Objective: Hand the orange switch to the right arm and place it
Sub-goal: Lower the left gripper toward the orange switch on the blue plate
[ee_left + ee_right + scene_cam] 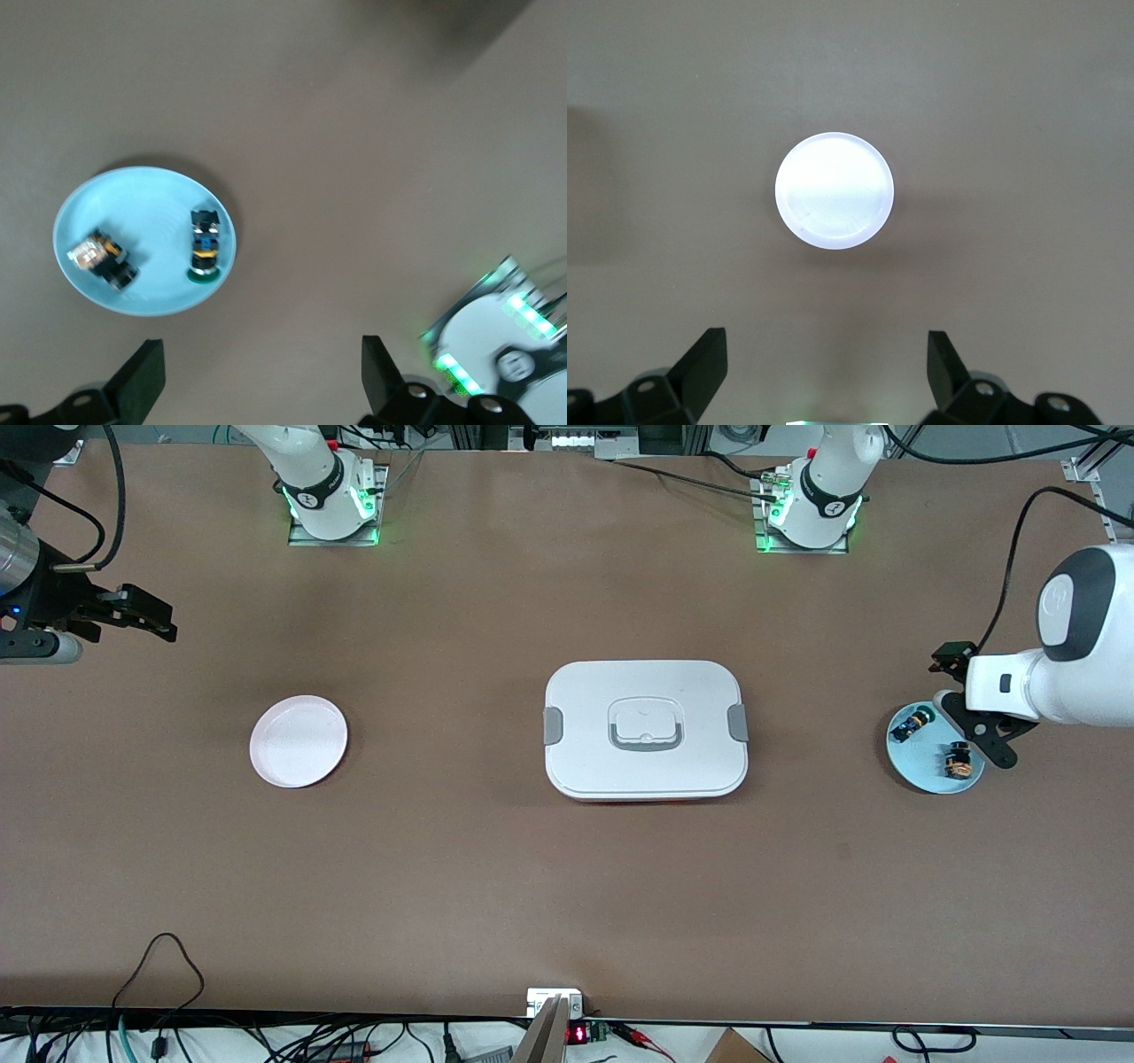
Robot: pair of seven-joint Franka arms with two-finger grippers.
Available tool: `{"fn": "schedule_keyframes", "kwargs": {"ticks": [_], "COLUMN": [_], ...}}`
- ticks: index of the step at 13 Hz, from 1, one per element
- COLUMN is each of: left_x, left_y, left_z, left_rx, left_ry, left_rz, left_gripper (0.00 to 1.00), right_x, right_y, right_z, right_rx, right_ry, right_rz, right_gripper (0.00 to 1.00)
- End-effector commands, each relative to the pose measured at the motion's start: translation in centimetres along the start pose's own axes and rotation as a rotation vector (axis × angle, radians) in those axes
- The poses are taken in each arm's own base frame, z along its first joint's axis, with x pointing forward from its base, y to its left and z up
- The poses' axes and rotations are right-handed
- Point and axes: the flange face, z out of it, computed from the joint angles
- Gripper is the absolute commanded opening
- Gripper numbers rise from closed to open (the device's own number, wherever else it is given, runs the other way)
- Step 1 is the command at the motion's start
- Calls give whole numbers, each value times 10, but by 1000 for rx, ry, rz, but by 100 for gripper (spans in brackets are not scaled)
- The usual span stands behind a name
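The orange switch (957,763) (100,258), small and black with copper parts, lies on the light blue plate (923,772) (151,199) at the left arm's end of the table. My left gripper (973,724) (261,376) hangs open above the table beside that plate, with nothing between its fingers. My right gripper (149,618) (826,367) waits open and empty in the air at the right arm's end of the table. A pale round plate (299,741) (834,190) lies below it.
A second small black switch with blue and green parts (912,724) (205,241) lies on the same blue plate. A white lidded box with grey clips (646,729) stands in the middle of the table. The left arm's base (500,354) glows green.
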Motion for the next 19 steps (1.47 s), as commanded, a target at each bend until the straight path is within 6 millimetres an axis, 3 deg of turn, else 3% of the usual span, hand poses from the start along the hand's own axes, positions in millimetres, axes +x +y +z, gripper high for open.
{"fn": "schedule_keyframes", "kwargs": {"ticks": [1, 7, 9, 10, 12, 16, 19], "left_x": [-2, -15, -13, -26, -29, -58, -68], "left_y": [-15, -55, -69, -81, -88, -120, -137], "left_z": [14, 47, 75, 93, 116, 149, 172], "left_rx": [81, 210, 194, 200, 234, 261, 283], "left_ry": [3, 36, 27, 42, 49, 61, 80], "left_rz": [269, 700, 825, 834, 886, 926, 956], "left_gripper": [98, 99, 99, 98, 98, 98, 98], "right_x": [0, 1, 1, 1, 1, 1, 1], "right_y": [1, 0, -1, 0, 0, 0, 0], "right_z": [-4, -3, -3, -4, -5, -5, -4], "right_rx": [-5, -9, -10, -27, -32, -30, -30], "right_ry": [7, 9, 7, 8, 10, 12, 10], "right_rz": [-4, -6, -9, -9, -9, -9, -9], "right_gripper": [100, 100, 100, 100, 100, 100, 100]}}
